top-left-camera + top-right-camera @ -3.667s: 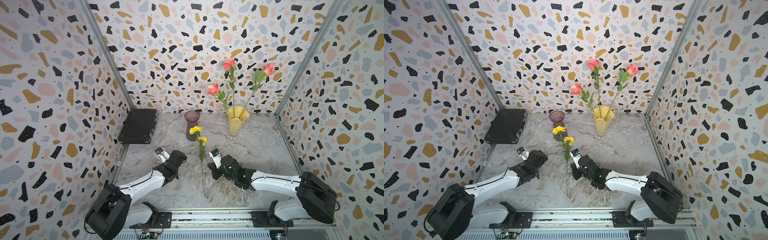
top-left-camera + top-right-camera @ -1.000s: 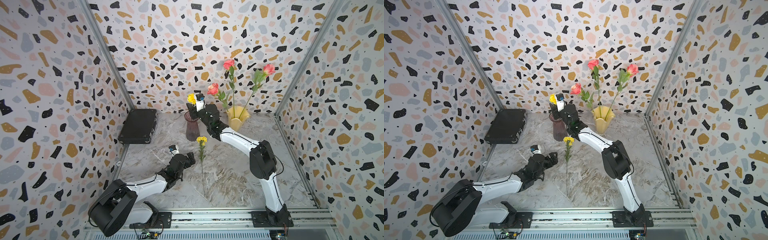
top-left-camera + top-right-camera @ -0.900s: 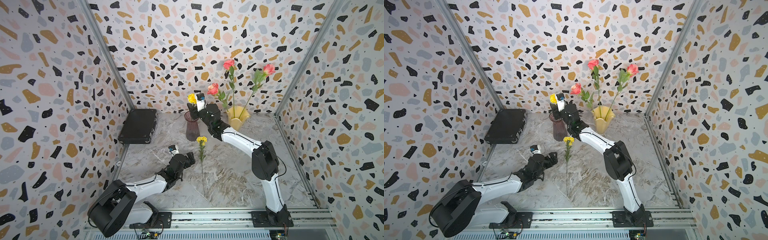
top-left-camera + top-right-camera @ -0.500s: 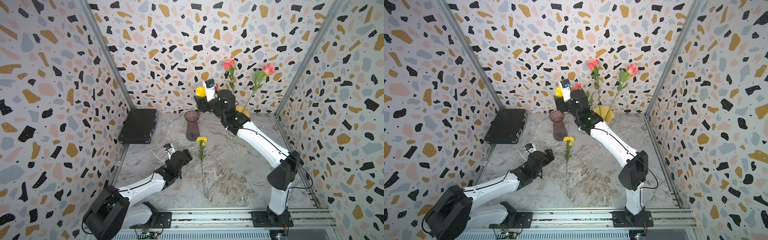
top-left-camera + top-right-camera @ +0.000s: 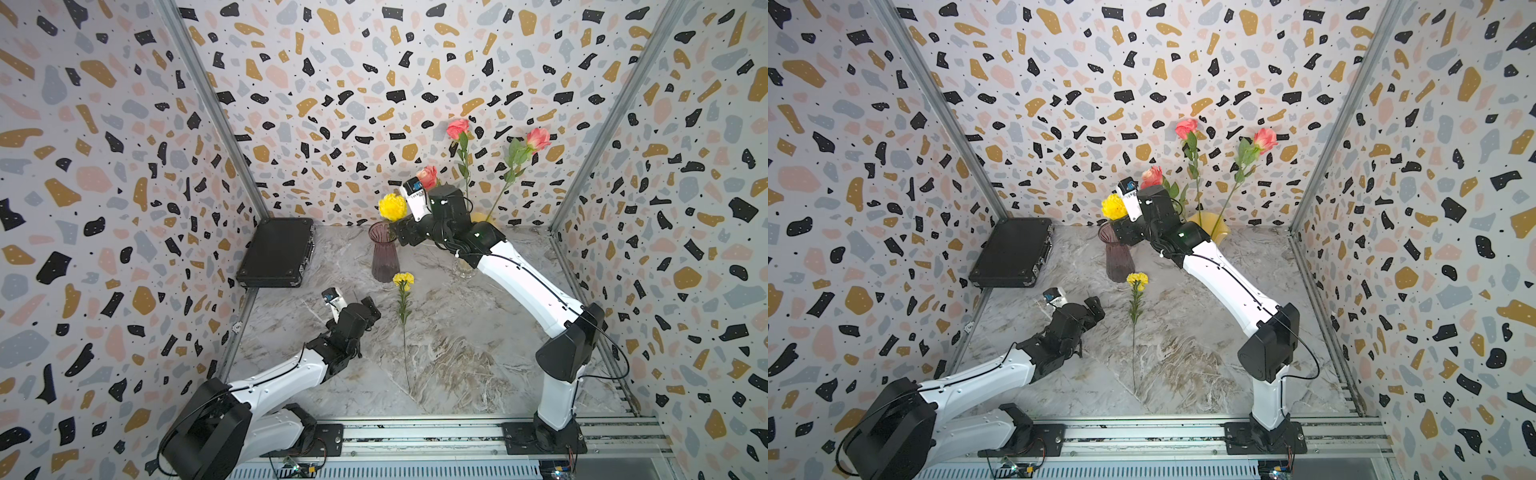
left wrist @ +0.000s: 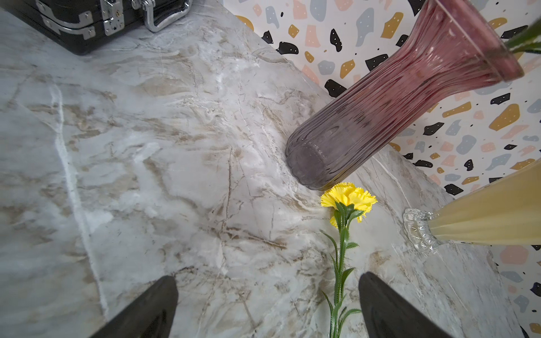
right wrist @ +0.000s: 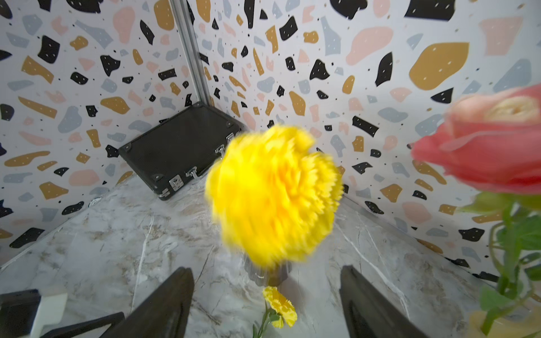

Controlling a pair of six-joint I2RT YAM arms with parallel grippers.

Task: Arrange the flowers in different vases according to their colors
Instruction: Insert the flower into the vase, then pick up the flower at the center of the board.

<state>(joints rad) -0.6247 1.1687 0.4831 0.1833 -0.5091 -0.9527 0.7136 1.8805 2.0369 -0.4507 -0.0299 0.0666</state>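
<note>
Carnation, yellow and ruffled [image 5: 392,206] [image 5: 1113,206] [image 7: 275,196], upright in the flared mouth of the purple ribbed glass vase [image 5: 384,257] [image 5: 1119,262] [image 6: 395,105], bloom just above the rim and blurred in the right wrist view. Purple vase upright on the marble tabletop [image 5: 457,353], near the back wall, between the black case [image 5: 276,253] [image 5: 1013,253] and the yellow wavy-rimmed vase [image 5: 1219,226] [image 6: 483,216].

Right gripper [image 5: 400,235] [image 7: 266,272] just beside the purple vase's mouth, below the bloom. Jaws wide apart, no stem clamped between them, bloom ahead of the fingers [image 7: 164,304] rather than in the gap.

Pink-coral roses [image 5: 457,128] [image 5: 1185,128], three of them, stems down in the yellow vase on its clear foot. Two tall and spread apart, lowest rose [image 5: 428,176] [image 5: 1152,176] [image 7: 483,146] just behind the right wrist camera. Yellow vase largely hidden by the right arm in a top view.

Second yellow carnation [image 5: 404,328] [image 5: 1133,328] [image 6: 348,199] flat on the marble, bloom just in front of the purple vase's foot, stem running toward the front rail.

Left gripper [image 5: 371,304] [image 5: 1094,305] [image 6: 267,288] low over the marble, just beside that stem. Jaws apart and empty. Stem close to one finger [image 6: 389,310] in the left wrist view, contact not visible.
</note>
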